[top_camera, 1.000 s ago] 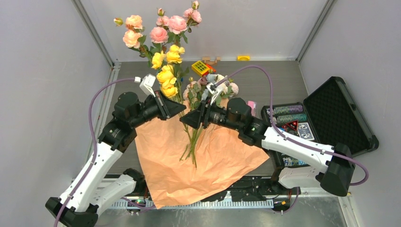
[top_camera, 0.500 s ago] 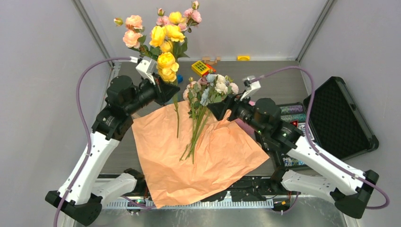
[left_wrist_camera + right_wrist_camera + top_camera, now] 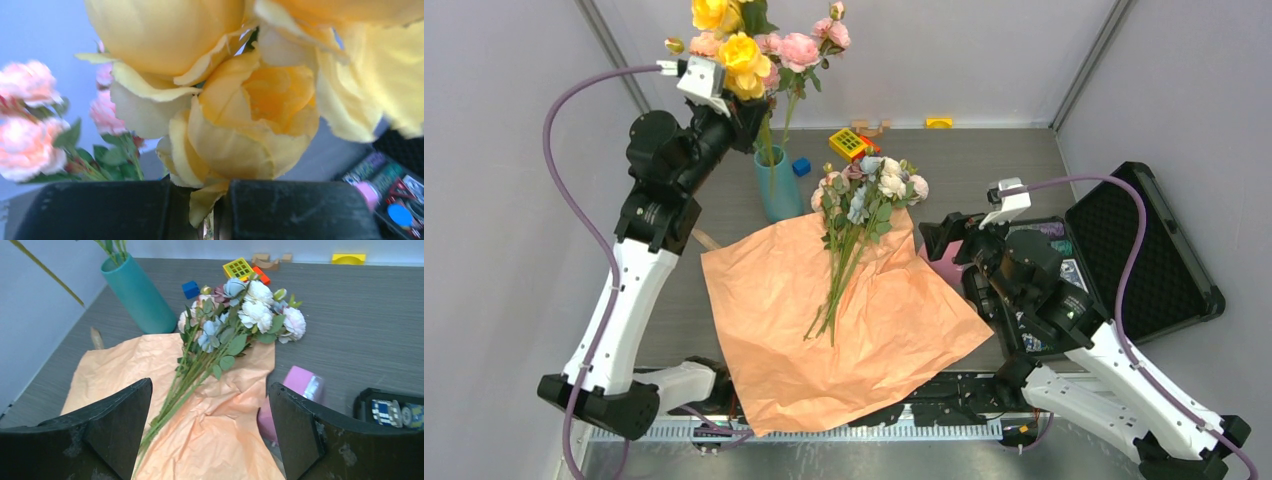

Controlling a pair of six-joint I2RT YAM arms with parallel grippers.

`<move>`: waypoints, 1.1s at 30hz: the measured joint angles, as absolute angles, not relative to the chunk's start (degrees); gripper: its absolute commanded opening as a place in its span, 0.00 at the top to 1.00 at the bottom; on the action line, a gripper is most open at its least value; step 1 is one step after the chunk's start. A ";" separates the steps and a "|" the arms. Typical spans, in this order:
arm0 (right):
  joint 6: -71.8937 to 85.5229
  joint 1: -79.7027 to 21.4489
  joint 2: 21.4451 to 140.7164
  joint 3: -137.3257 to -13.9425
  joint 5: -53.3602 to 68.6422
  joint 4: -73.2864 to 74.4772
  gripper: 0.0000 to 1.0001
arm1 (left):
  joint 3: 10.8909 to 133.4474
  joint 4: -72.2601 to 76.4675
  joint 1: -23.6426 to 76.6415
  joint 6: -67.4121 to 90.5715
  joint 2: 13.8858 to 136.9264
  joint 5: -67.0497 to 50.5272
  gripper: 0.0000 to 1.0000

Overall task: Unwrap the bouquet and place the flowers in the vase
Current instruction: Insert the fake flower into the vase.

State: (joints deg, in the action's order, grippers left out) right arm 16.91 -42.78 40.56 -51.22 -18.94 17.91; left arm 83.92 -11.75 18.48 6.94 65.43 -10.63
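top view, change: your left gripper (image 3: 746,108) has carried the yellow flowers (image 3: 729,40) up off the kraft paper (image 3: 824,350) to the far left, above the vase (image 3: 776,190).
top view, left grip: the jaws look pinched on the yellow stem just under the blooms.
top view, right arm: your right gripper (image 3: 934,238) has let go and backed off to the right. It now sits beside the pink box (image 3: 946,268).
top view, leftovers: the mixed flowers (image 3: 864,195) lie loose on the flat paper, blooms far, stems pointing near.
left wrist, grip: left gripper (image 3: 212,212) has its fingers pressed together on a stem, and yellow blooms (image 3: 250,115) fill the view.
left wrist, background: pink roses (image 3: 27,125) stand to the left. The vase is not in view here.
right wrist, jaws: right gripper (image 3: 210,390) is spread wide with nothing in it.
right wrist, scene: flowers (image 3: 245,315) lie on the paper (image 3: 215,445), and the vase (image 3: 142,297) stands at the far left corner of the paper.
right wrist, stem: a thin stem (image 3: 45,271) hangs left of the vase. You cannot tell whether its tip is inside the mouth.
meaning: the unwrapping looks done and the first bunch is at the vase. Judging by this, you lower the left arm to seat the stem, then the mixed bunch still has to go in.
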 measured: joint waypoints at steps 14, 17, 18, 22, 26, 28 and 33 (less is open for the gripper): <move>14.24 -42.50 39.75 -49.06 -21.80 19.35 0.08 | 94.74 -4.49 14.52 4.58 77.65 -9.87 1.00; 14.09 -42.50 40.40 -49.04 -21.76 19.35 0.08 | 94.74 -3.07 13.06 5.58 78.76 -10.68 1.00; 14.09 -42.50 40.56 -49.04 -21.76 19.35 0.08 | 94.74 -2.50 12.60 5.93 79.11 -11.03 1.00; 14.09 -42.35 41.01 -48.93 -21.63 19.35 0.08 | 94.72 0.25 11.14 8.10 80.07 -12.62 1.00; 14.09 -42.26 41.32 -48.90 -21.19 19.35 0.08 | 94.70 2.83 10.44 9.87 81.25 -14.11 1.00; 14.09 -42.26 41.43 -48.90 -21.02 19.33 0.08 | 94.70 3.92 10.24 10.50 82.15 -14.81 1.00; 14.09 -42.26 41.65 -48.66 -20.69 19.33 0.09 | 94.43 4.54 9.82 11.55 84.20 -16.58 1.00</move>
